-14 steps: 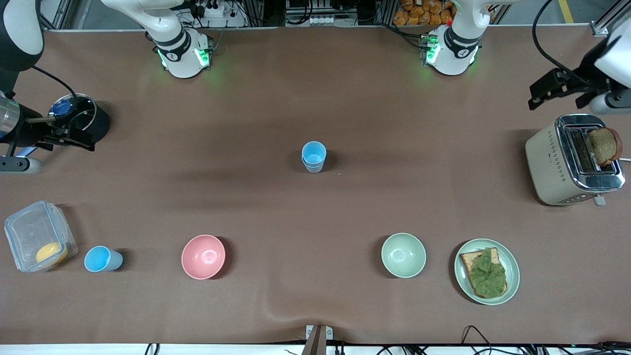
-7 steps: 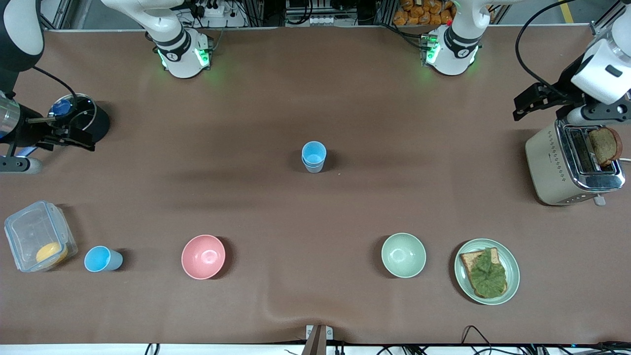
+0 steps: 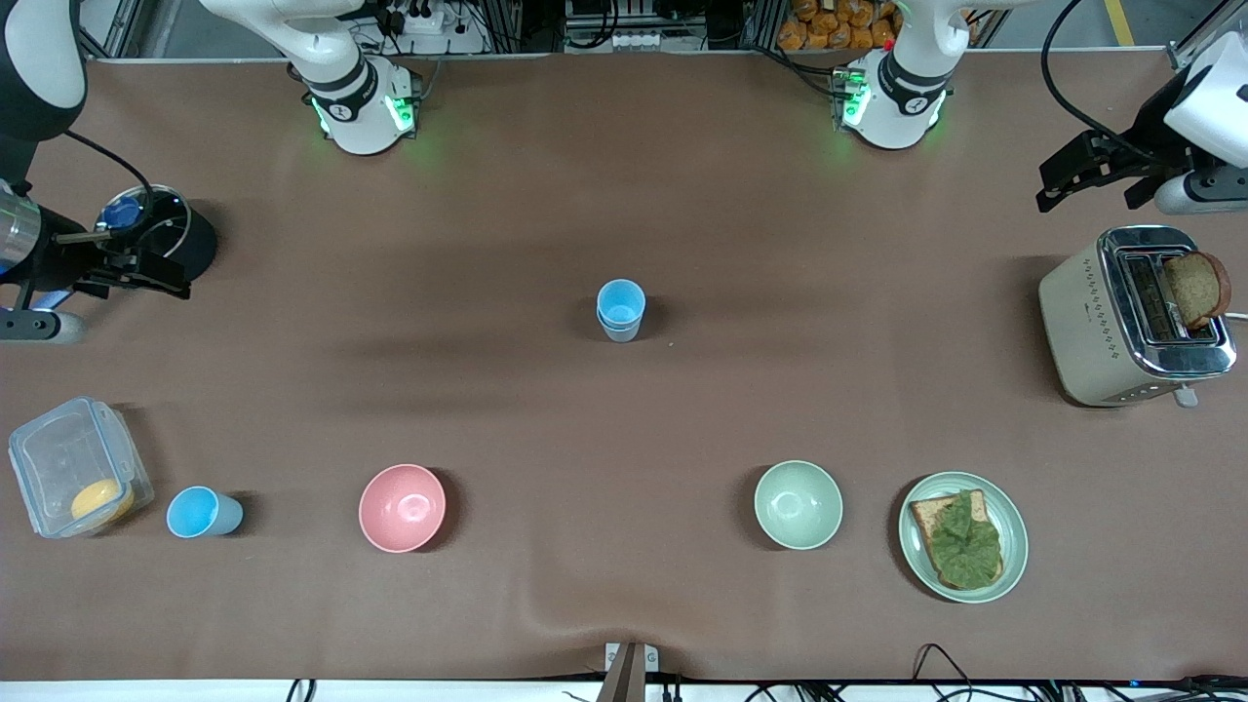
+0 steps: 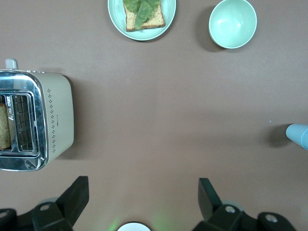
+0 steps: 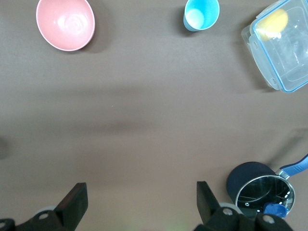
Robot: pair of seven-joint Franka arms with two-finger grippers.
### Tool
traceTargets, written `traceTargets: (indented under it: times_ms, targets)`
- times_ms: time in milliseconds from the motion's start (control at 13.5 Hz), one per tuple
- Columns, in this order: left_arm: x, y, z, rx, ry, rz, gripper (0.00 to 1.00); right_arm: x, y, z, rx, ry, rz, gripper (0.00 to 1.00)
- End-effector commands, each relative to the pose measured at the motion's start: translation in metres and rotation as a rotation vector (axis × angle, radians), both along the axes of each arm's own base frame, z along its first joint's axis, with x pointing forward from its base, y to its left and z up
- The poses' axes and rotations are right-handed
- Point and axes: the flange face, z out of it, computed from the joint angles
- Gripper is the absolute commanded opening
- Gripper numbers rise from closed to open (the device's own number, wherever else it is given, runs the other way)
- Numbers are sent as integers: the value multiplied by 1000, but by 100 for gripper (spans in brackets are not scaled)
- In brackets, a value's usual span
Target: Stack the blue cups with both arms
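Note:
Two blue cups (image 3: 620, 310) stand nested, one in the other, at the middle of the table; their edge shows in the left wrist view (image 4: 299, 135). A third blue cup (image 3: 200, 512) stands alone near the front camera, between the plastic box and the pink bowl; it also shows in the right wrist view (image 5: 201, 13). My left gripper (image 3: 1058, 185) is open and empty, up over the table beside the toaster; its fingers (image 4: 77, 192) are spread wide. My right gripper (image 3: 166, 278) is open and empty beside the black pot.
A toaster (image 3: 1131, 317) with a bread slice stands at the left arm's end. A plate (image 3: 963, 536) with toast and lettuce and a pale-green bowl (image 3: 798, 504) lie near the front camera. A pink bowl (image 3: 402, 507), a clear plastic box (image 3: 73, 468) and a lidded black pot (image 3: 161, 229) lie toward the right arm's end.
My left gripper swung toward the table's middle, then back toward the table's end, still open. The right arm and all the cups have not moved.

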Motion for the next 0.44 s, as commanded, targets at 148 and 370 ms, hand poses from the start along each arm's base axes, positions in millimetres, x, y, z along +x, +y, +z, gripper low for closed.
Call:
traceTargets:
  times_ms: [148, 370]
  targets:
    - [1, 2, 4, 18, 1, -30, 100, -5, -1, 7, 103, -18, 1, 100]
    - [0, 0, 5, 23, -1, -26, 100, -6, -1, 8, 105, -18, 1, 100]
